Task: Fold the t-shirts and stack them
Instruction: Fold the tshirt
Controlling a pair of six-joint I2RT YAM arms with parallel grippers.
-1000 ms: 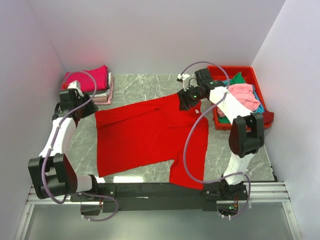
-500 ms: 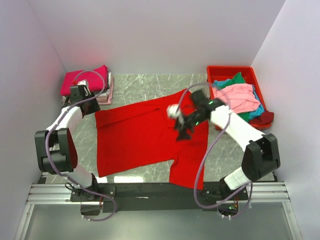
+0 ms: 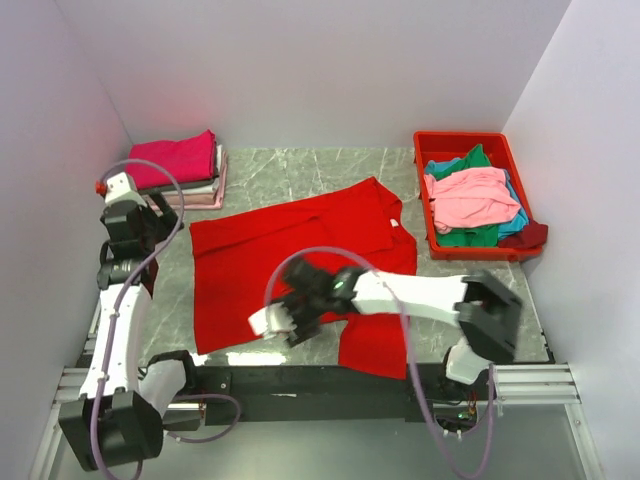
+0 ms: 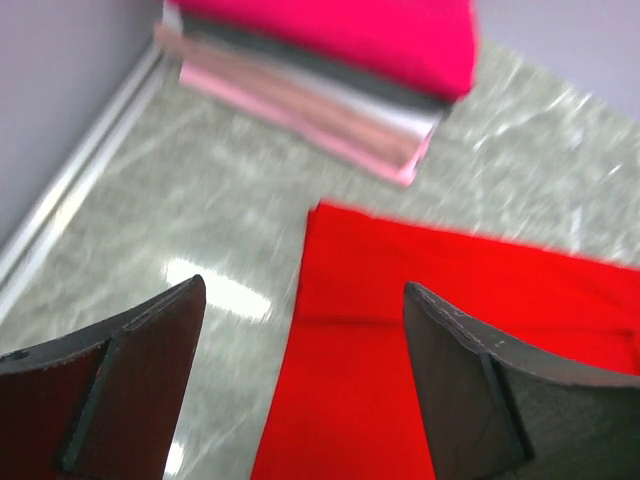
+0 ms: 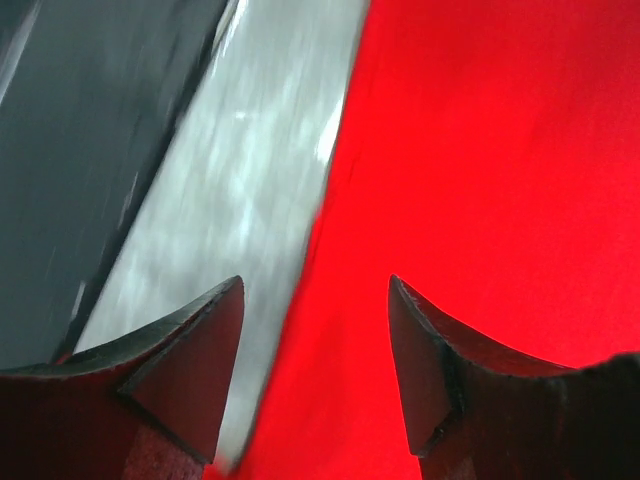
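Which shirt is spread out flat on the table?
The big bright red t-shirt in the middle; the others sit folded in the far-left stack or heaped in the red bin.

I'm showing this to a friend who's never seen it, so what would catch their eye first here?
The big red t-shirt spread flat across the middle of the table grabs attention first. Next come the red bin at the far right, heaped with crumpled shirts, and the neat folded stack at the far left.
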